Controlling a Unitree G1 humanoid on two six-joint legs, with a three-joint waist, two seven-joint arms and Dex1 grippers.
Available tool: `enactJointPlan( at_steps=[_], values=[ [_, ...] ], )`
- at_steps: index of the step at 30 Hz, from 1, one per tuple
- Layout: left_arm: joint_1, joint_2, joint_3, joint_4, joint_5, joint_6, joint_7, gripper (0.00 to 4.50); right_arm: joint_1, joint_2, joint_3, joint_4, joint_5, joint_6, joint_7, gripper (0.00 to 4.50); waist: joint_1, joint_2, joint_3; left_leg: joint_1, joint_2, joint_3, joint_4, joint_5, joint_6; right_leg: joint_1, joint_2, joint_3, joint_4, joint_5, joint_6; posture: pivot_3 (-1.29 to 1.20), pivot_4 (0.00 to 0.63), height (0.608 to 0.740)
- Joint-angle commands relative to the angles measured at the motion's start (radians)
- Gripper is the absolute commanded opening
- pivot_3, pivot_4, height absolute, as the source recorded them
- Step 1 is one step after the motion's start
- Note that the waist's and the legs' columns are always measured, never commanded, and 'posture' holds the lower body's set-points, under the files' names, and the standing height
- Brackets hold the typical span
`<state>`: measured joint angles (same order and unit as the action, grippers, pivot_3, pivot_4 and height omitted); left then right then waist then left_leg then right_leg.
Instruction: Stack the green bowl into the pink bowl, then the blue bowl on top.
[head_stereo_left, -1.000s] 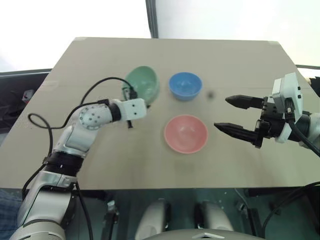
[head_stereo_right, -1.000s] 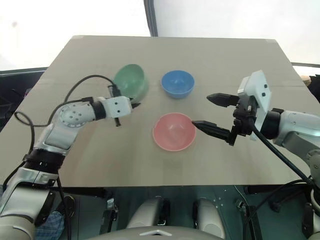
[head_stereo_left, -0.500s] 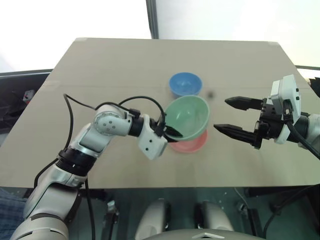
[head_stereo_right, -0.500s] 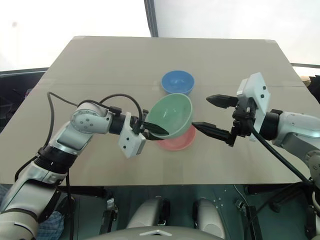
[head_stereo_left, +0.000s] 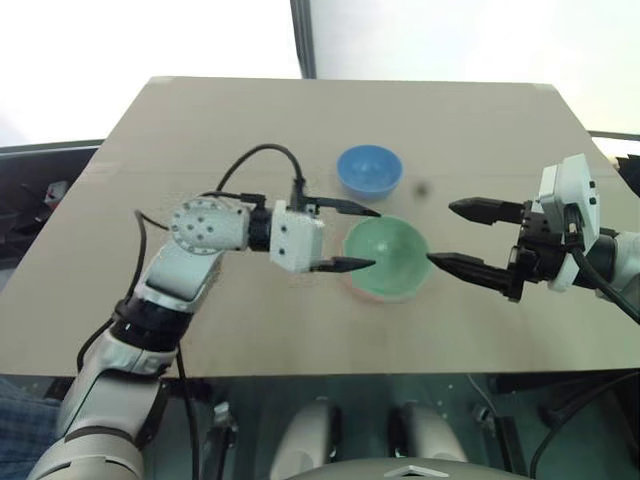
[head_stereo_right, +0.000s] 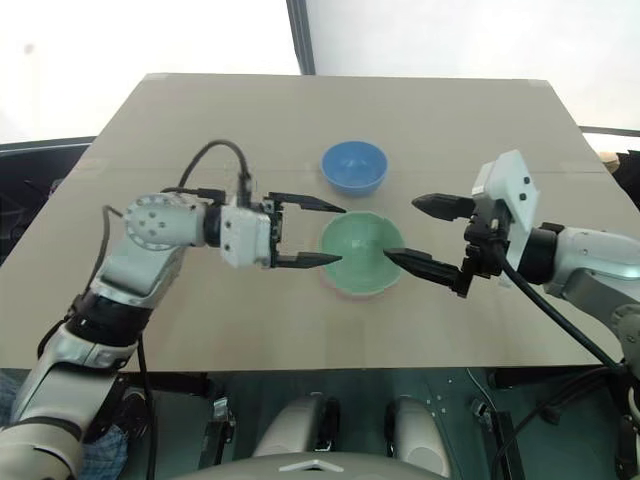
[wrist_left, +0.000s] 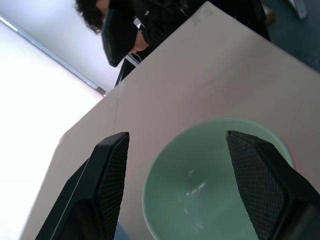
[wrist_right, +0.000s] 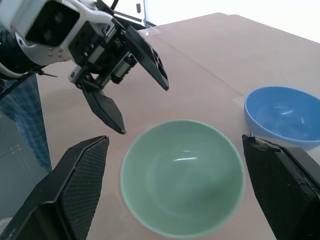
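No writing or label can be read on anything here. The green bowl (head_stereo_left: 386, 257) sits upright, mouth up, nested in the pink bowl (head_stereo_left: 357, 292), of which only a thin salmon rim peeks out beneath it, near the middle of the table (head_stereo_left: 200, 130). The blue bowl (head_stereo_left: 369, 170) stands upright just beyond them, apart from the stack. The left gripper (head_stereo_left: 352, 237) is level at the stack's left side, fingers spread apart and holding nothing, its near fingertip just over the green rim. The right gripper (head_stereo_left: 451, 236) hangs to the right, jaws wide, empty. Bare tabletop lies open all around, with edges well away.
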<state>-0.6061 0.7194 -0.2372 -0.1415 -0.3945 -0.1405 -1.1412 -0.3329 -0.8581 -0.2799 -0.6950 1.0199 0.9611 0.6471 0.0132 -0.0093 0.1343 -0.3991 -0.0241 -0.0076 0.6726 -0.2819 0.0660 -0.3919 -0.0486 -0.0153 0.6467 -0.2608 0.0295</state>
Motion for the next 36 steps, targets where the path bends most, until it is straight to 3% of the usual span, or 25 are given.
enactJointPlan(
  at_steps=[1, 6, 14, 23, 36],
  values=[
    [0.001, -0.015, 0.118, -0.058, -0.109, 0.191, 0.116, 3.26, -0.009, -0.017, -0.002, -0.004, -0.002, -0.029, 0.005, 4.5, 0.002, 0.0, 0.0, 0.0, 0.0, 0.0, 0.001, 0.0, 0.0, 0.0, 0.0, 0.0, 0.0, 0.0, 0.0, 0.0, 0.15, 0.74],
    [0.064, -0.024, 0.272, -0.011, -0.16, 0.4, 0.282, 3.26, -0.016, -0.028, 0.043, 0.016, -0.057, -0.043, 0.005, 4.5, -0.004, 0.0, 0.0, 0.004, 0.0, -0.001, 0.002, -0.001, 0.001, 0.004, 0.0, -0.001, 0.0, 0.0, 0.001, 0.0, 0.15, 0.74],
    [0.324, 0.016, 0.477, -0.111, -0.306, 0.547, 0.263, 3.26, -0.236, -0.001, 0.385, 0.268, -0.466, -0.189, 0.008, 4.5, -0.014, 0.0, 0.001, 0.004, 0.0, 0.0, 0.001, 0.001, -0.002, 0.003, 0.0, 0.001, 0.0, 0.0, 0.001, 0.0, 0.15, 0.74],
    [0.435, 0.025, 0.583, -0.16, -0.295, 0.549, 0.306, 3.26, -0.565, 0.259, 0.677, 0.728, -0.829, -0.385, 0.031, 4.5, -0.023, 0.001, 0.002, 0.002, -0.001, 0.0, -0.001, 0.001, -0.003, -0.002, -0.001, 0.001, 0.0, 0.001, 0.0, 0.0, 0.15, 0.74],
    [0.611, 0.004, 0.708, -0.302, -0.297, 0.546, 0.409, 3.26, -0.84, 0.633, 0.778, 1.385, -1.095, -0.641, 0.028, 4.5, -0.032, 0.001, 0.003, 0.002, -0.002, 0.0, -0.004, 0.002, -0.005, -0.004, -0.001, 0.002, 0.0, 0.001, 0.0, 0.0, 0.15, 0.74]
  ],
)
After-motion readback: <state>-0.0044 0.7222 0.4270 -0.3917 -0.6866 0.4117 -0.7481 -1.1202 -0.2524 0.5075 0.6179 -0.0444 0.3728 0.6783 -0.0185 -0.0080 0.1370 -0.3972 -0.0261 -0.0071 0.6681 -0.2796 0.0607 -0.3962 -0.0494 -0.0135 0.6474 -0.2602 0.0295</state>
